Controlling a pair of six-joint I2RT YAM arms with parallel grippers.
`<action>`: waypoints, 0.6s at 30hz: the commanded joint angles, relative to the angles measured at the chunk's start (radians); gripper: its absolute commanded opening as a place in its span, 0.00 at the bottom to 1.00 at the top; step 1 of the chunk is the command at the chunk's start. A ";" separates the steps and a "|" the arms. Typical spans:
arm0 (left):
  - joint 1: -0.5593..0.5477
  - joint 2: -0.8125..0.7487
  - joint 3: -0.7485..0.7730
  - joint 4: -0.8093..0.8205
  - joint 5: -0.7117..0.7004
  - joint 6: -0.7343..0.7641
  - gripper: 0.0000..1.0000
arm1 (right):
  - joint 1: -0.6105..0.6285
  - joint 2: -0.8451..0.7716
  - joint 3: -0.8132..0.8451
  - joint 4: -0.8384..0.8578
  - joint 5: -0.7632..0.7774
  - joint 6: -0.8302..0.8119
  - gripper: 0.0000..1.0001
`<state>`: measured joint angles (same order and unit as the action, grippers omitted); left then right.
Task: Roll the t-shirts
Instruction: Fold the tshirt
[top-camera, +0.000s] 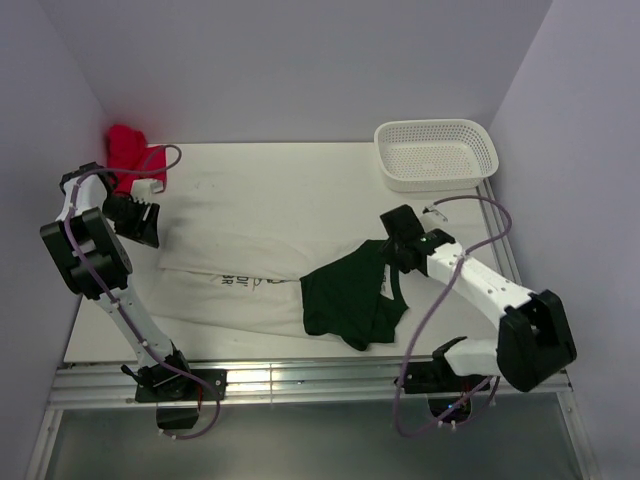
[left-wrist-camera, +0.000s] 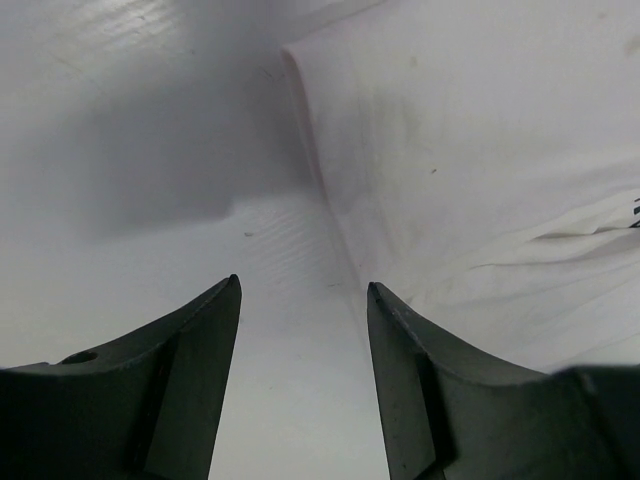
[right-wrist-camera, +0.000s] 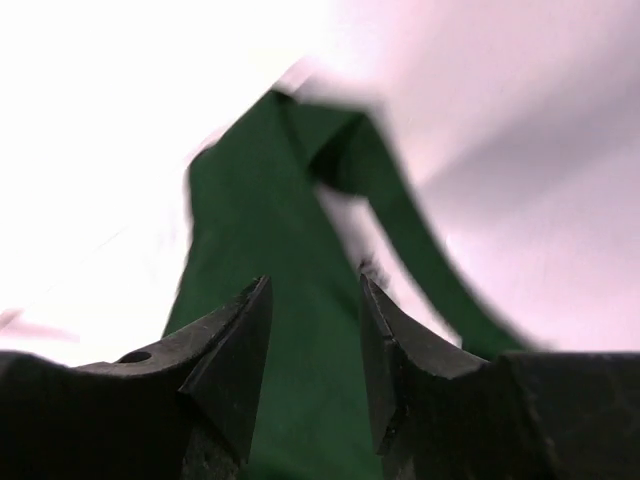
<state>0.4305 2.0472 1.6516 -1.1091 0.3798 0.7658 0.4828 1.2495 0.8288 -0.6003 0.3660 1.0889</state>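
Left gripper (left-wrist-camera: 303, 283) spread wide, empty, beside white shirt (left-wrist-camera: 480, 150) edge. Right gripper (right-wrist-camera: 315, 283) parted, gripping nothing, over green shirt (right-wrist-camera: 250, 220).

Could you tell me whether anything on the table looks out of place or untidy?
Yes: the dark green t-shirt lies crumpled, partly folded over itself, overlapping the near right end of the white t-shirt instead of lying flat alone. The red cloth is bunched in the far left corner. Nothing looks spilled or damaged.
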 joint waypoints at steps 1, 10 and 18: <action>-0.003 0.007 0.057 -0.020 0.019 -0.011 0.59 | -0.079 0.094 -0.007 0.163 -0.093 -0.158 0.47; -0.004 0.042 0.111 -0.031 -0.012 -0.046 0.60 | -0.159 0.335 0.079 0.290 -0.173 -0.231 0.48; -0.006 0.064 0.116 -0.015 -0.030 -0.068 0.59 | -0.190 0.386 0.102 0.313 -0.191 -0.261 0.14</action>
<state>0.4301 2.1021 1.7287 -1.1194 0.3576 0.7124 0.3172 1.6241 0.8814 -0.3267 0.1829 0.8562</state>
